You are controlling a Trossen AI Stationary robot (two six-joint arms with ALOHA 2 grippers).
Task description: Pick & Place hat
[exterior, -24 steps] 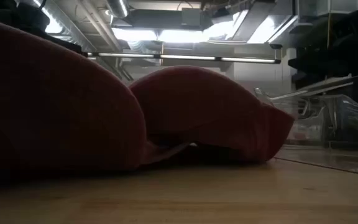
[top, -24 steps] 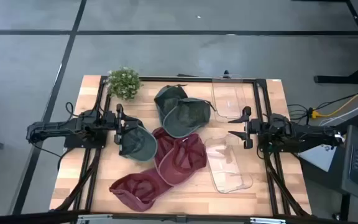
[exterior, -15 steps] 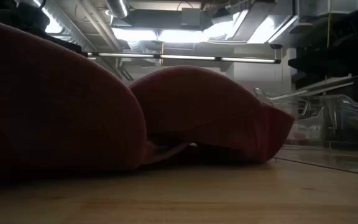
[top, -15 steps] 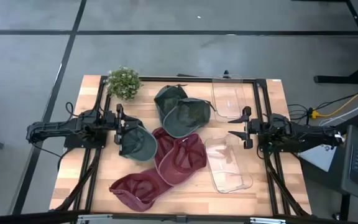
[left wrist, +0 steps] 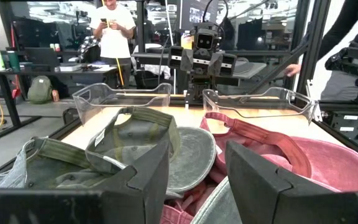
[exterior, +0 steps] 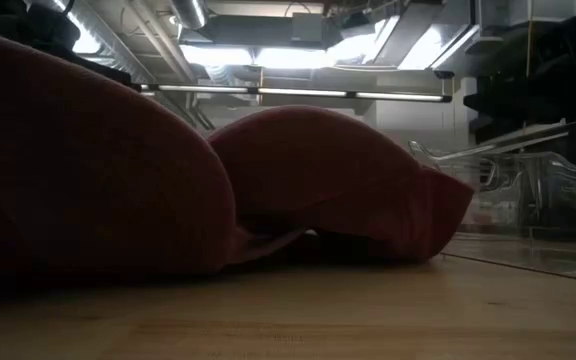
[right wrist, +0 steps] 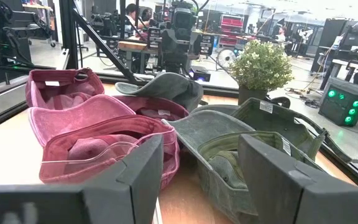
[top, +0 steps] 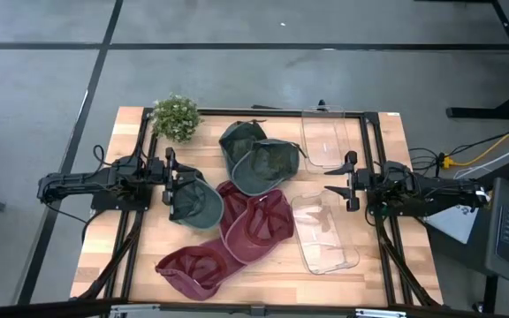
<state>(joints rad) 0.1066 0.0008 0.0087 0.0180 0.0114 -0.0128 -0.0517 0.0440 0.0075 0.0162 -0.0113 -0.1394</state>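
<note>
Several caps lie upside down in a cluster mid-table: a dark green pair (top: 256,157), a single green cap (top: 195,204) and three maroon caps (top: 254,223) (top: 194,268), overlapping at their edges. My left gripper (top: 169,179) is open at the table's left, its fingers just short of the single green cap, whose brim (left wrist: 211,205) shows between them. My right gripper (top: 350,181) is open at the table's right, beside the near clear tray (top: 323,232), and faces the maroon caps (right wrist: 73,118) and a green cap (right wrist: 253,137). In the low view the maroon caps (exterior: 338,180) fill the picture.
A second clear tray (top: 325,137) sits at the far right and a small potted plant (top: 176,117) at the far left corner. Bare wood (top: 122,256) shows toward the near left. People stand in the room beyond (left wrist: 114,25).
</note>
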